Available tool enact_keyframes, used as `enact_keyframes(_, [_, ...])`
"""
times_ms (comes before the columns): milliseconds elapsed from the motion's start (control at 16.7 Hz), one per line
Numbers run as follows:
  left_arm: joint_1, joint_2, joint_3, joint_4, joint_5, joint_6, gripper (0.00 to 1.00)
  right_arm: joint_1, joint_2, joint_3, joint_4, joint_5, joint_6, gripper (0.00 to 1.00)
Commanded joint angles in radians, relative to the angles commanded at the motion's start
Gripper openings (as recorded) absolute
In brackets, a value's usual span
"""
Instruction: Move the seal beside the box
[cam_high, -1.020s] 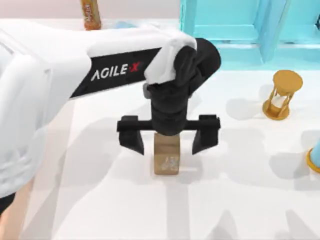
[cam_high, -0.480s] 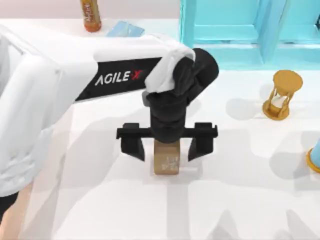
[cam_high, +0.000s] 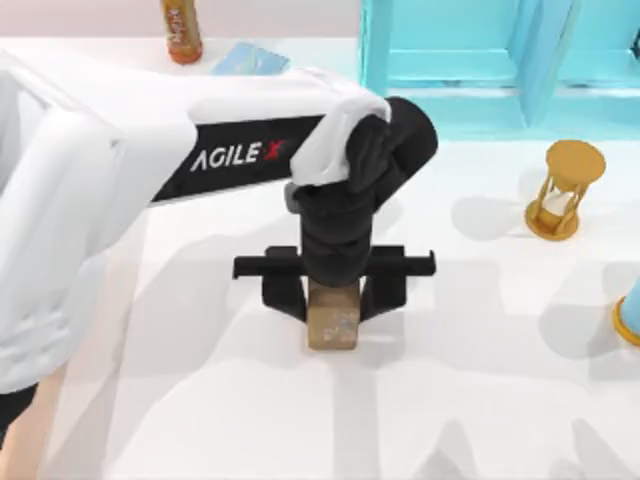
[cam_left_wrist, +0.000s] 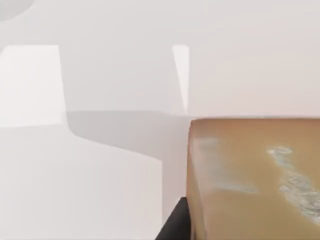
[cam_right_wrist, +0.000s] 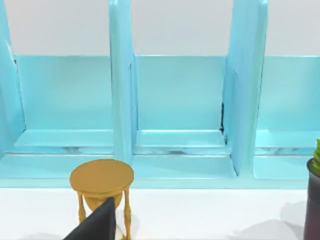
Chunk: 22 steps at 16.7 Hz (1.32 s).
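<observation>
White worktop (cam_high: 480, 400) fills the top view, with a turquoise shelf (cam_high: 500, 60) at the back and a golden hourglass (cam_high: 566, 190) near its right side. My left arm reaches in from the left. Its left end effector (cam_high: 333, 292) is down over the seal (cam_high: 333, 318), near the middle of the worktop. The two black fingers sit close against the seal's sides, narrow, and seem to be holding it, though I cannot be sure they press tight. An orange bottle (cam_high: 180, 28) and a light-blue tissue box (cam_high: 250, 60) sit far back.

From the left wrist view, the seal (cam_left_wrist: 255, 180) is very near, tan-brown with white marks, and one black fingertip (cam_left_wrist: 175, 225) touches its side.

From the right wrist view, the hourglass (cam_right_wrist: 101, 190) stands before the shelf (cam_right_wrist: 180, 100), a dark pot (cam_right_wrist: 314, 200) is at the edge, and a bit of the right end effector pokes in; I cannot tell how it stands.

The seal looks hard, small and light. Its flat sides are good to hold.
</observation>
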Motion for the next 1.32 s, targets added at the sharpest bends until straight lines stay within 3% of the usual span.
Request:
enact_keyframes(120, [0.0,0.0,0.0,0.0,0.0,0.0,0.02,0.0,0.0,0.0,0.0,0.0,0.0,1.0])
enact_keyframes(180, [0.0,0.0,0.0,0.0,0.0,0.0,0.0,0.0,0.0,0.0,0.0,0.0,0.0,1.0])
enact_keyframes(720, [0.0,-0.002,0.003,-0.004,0.0,0.001,0.0,0.0,0.0,0.0,0.0,0.0,0.0,1.0])
enact_keyframes(1320, [-0.001,-0.049,0.127,-0.174,0.0,-0.001,0.0,0.0,0.0,0.0,0.0,0.0,0.0,1.0])
